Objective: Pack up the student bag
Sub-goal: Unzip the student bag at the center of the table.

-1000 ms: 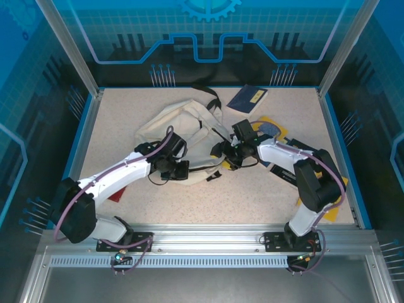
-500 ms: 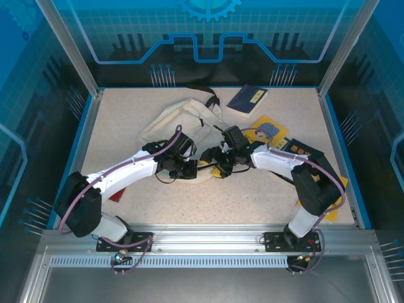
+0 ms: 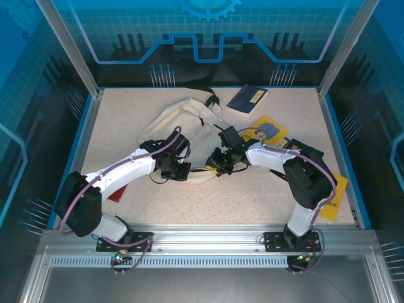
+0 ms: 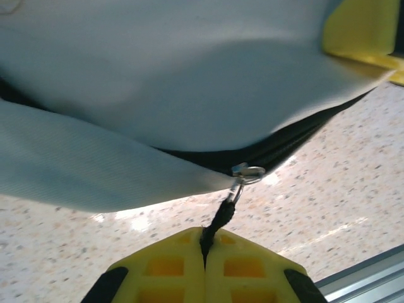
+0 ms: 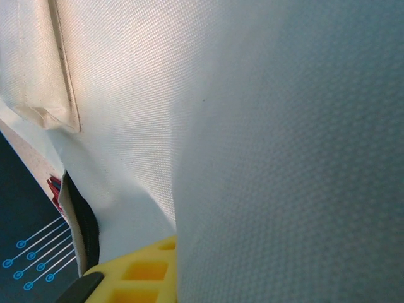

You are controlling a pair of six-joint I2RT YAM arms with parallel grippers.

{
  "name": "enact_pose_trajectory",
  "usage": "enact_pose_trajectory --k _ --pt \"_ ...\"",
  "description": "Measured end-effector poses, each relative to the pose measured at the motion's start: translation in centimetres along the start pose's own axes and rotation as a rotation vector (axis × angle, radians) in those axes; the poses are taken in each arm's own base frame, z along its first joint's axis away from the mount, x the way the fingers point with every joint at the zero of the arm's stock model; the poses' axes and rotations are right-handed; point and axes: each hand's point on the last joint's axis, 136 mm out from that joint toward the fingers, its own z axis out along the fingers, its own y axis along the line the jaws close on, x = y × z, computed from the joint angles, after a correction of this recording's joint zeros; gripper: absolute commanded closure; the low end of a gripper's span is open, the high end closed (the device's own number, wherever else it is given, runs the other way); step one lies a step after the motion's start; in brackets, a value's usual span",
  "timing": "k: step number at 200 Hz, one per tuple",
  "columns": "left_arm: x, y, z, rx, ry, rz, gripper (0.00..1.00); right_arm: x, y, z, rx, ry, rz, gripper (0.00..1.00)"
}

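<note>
**Student bag and both grippers.** The student bag point(image 3: 180, 120) is lying crumpled on the table point(image 3: 265, 196), and both your arms are reaching to its near edge. Your left gripper point(image 4: 204, 249) is pinching the bag's black zipper pull point(image 4: 221, 218) between closed yellow fingers point(image 4: 164, 268), just below the metal ring point(image 4: 247, 172). Your right gripper point(image 3: 219, 165) is pressing into the bag's near right corner. Cream fabric is covering its jaws, so its grip cannot be told. A dark blue book point(image 3: 247, 98) is lying beyond the bag's right side, and a yellow book point(image 3: 268, 129) is lying just right of the bag.
</note>
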Motion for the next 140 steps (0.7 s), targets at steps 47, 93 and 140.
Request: enact_pose_trajectory --k 47,93,140 --pt "-2.1 0.9 -0.3 -0.059 -0.016 0.026 1.0 -0.1 -0.3 0.0 0.017 -0.013 -0.034 0.81" --pt "-3.2 1.9 0.2 -0.09 0.003 0.025 1.0 -0.4 -0.9 0.1 0.049 -0.041 -0.058 0.83" --pt "-3.5 2.0 1.0 -0.1 0.032 0.049 1.0 -0.9 -1.3 0.0 0.078 -0.074 -0.073 0.78"
